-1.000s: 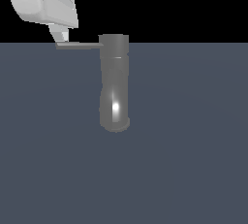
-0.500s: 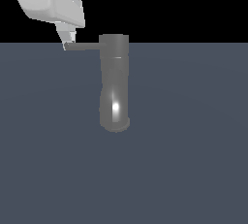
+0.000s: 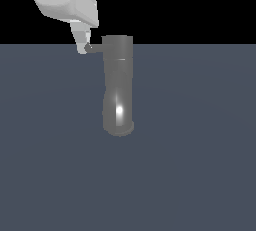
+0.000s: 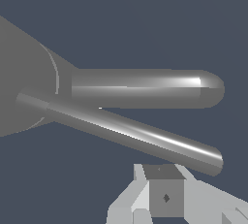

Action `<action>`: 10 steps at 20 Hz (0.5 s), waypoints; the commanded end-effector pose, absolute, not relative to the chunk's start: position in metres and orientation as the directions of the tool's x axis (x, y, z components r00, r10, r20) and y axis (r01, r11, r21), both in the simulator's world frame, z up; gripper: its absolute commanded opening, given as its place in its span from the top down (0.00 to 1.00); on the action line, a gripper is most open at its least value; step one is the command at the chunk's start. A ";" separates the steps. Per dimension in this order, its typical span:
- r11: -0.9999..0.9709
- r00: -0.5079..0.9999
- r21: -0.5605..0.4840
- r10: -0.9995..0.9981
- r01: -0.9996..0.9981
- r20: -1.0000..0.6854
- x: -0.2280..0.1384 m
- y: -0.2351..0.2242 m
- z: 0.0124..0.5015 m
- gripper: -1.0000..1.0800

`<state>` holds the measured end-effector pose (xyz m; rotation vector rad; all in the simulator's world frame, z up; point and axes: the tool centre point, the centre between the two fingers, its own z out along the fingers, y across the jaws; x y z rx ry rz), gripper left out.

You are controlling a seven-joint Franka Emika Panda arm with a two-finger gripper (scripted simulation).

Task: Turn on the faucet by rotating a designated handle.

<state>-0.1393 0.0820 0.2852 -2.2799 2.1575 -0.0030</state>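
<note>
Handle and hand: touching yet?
Cannot tell. The exterior view puts the hand right at the handle tip with no visible gap; the wrist view suggests a slight gap, neither plainly.

White pincer point(image 3: 84, 45) hangs tilted, fingertips pointing downward.

The faucet point(image 3: 118, 87) stands alone on the flat floor point(image 3: 200, 175), with open room on its near side and to the exterior view's right. On the exterior view's left, the handle point(image 3: 95, 48) juts from the faucet's top, and the gripper point(image 3: 83, 44) crowds that side, against the handle's outer end.
</note>
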 end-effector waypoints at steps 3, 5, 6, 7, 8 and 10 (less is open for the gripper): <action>-0.048 0.048 0.000 -0.999 -0.999 0.000 -0.152 0.065 0.285 1.00; -0.054 0.054 -0.002 -0.999 -0.999 0.000 -0.149 0.070 0.285 1.00; -0.054 0.054 -0.002 -0.999 -0.999 0.000 -0.148 0.065 0.285 1.00; -0.053 0.053 -0.002 -0.999 -0.999 0.000 -0.148 0.059 0.285 1.00; -0.053 0.053 -0.002 -0.999 -0.999 0.000 -0.147 0.053 0.285 1.00; -0.052 0.052 -0.002 -0.999 -0.999 0.000 -0.146 0.042 0.285 1.00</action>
